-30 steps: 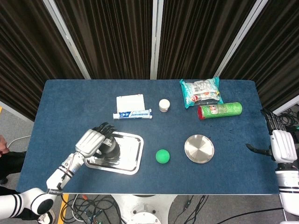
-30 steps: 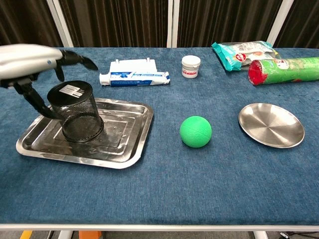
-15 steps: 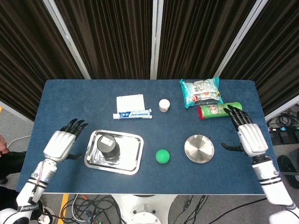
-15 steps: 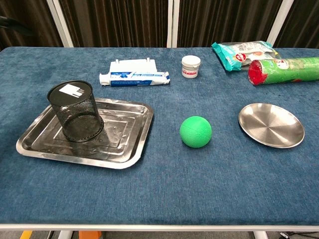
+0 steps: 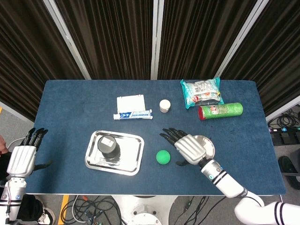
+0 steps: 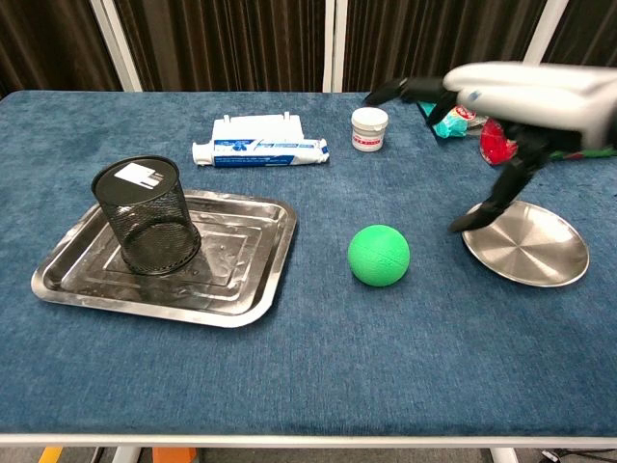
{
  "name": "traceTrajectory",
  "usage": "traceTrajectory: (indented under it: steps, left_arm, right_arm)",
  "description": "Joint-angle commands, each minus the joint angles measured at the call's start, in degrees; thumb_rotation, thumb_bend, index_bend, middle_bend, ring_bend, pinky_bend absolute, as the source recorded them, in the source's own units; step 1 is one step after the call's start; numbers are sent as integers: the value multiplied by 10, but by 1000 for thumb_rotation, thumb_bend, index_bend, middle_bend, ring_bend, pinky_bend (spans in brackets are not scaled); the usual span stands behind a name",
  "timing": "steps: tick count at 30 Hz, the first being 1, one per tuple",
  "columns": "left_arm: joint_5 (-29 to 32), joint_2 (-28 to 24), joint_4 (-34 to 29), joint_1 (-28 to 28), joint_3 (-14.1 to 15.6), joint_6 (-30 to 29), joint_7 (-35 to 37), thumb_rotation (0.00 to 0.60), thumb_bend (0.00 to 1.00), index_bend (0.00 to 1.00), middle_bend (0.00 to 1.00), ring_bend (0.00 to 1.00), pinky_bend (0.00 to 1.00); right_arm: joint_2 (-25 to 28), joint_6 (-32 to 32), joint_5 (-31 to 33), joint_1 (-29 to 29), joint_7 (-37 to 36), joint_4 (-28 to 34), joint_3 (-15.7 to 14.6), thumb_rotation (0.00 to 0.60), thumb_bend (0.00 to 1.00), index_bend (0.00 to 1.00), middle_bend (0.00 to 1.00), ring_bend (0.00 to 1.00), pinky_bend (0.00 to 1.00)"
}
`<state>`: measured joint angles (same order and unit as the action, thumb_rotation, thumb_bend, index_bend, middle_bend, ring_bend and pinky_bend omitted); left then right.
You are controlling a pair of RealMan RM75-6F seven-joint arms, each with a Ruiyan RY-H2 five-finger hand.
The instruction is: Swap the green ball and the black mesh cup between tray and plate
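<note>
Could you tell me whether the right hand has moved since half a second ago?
Yes. The right hand has swung left across the table, from beside the green can to above the plate, near the green ball.

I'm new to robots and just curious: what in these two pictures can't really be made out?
- Plate: head view, mostly covered by the right hand.
- Left hand: absent from chest view.
- Toothpaste box print: too small.
- Chip can: chest view, hidden behind the right arm.

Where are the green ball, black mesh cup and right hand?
green ball (image 6: 379,255), chest view, centre of the ball's front.
black mesh cup (image 6: 149,220), chest view, middle of its mesh wall.
right hand (image 5: 188,147), head view, back of the hand.
</note>
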<state>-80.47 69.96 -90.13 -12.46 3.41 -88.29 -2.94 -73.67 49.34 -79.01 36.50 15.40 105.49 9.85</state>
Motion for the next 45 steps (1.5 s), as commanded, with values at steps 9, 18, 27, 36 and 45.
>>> traceTrajectory:
  steps: [9, 18, 27, 36, 45]
  left_arm:
    - [-14, 13, 36, 27, -6, 6, 46, 600, 45, 106, 95, 18, 280]
    - [-17, 21, 60, 36, -15, 23, 68, 600, 46, 109, 95, 18, 280]
    - [-19, 28, 78, 45, -23, 32, 85, 600, 46, 115, 95, 18, 280]
    - [-24, 30, 83, 49, -31, 37, 87, 600, 45, 125, 95, 18, 280]
    - [-22, 33, 88, 54, -36, 45, 91, 600, 46, 128, 95, 18, 280]
  right_arm:
    - [-100, -5, 127, 48, 134, -38, -21, 600, 0, 0, 50, 0, 257]
    - [-131, 14, 178, 64, 185, -46, -37, 600, 0, 0, 81, 14, 299]
    - [-155, 18, 205, 78, 201, -65, -49, 600, 0, 119, 153, 100, 401]
    - [-169, 28, 218, 85, 210, -76, -60, 600, 55, 297, 247, 225, 571]
    - [-177, 54, 200, 81, 197, -85, -59, 600, 108, 480, 379, 376, 694]
